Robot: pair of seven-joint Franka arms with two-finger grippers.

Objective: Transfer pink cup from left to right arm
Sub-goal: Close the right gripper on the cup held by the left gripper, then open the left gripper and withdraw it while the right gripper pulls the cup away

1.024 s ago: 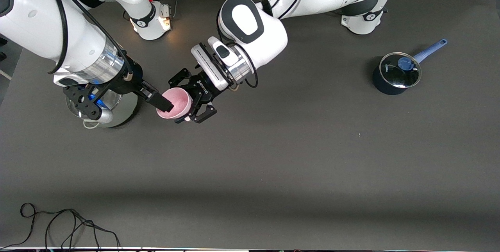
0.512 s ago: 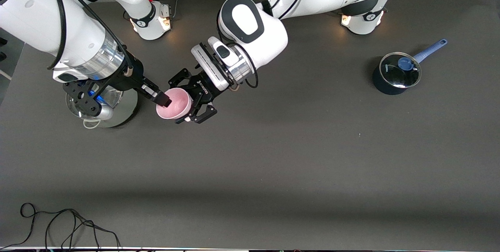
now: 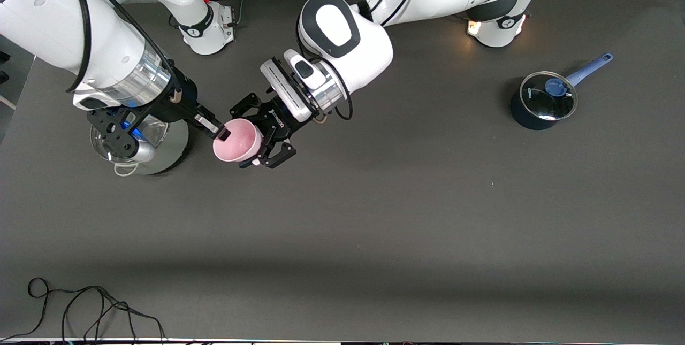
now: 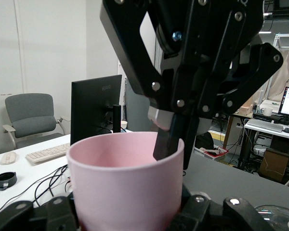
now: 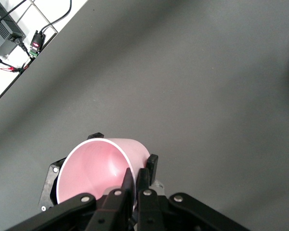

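We see the pink cup [image 3: 237, 143] held in the air over the table [image 3: 374, 216], toward the right arm's end, beside a steel pot [image 3: 160, 147]. It is a plain, pale pink, tapered tumbler, its open mouth tilted toward the right arm. The left gripper [image 3: 256, 140] is clamped around its body. The right gripper [image 3: 222, 133] is pinched on the rim, one finger inside the cup and one outside. A lidded blue saucepan [image 3: 543, 100] sits near the left arm's end.
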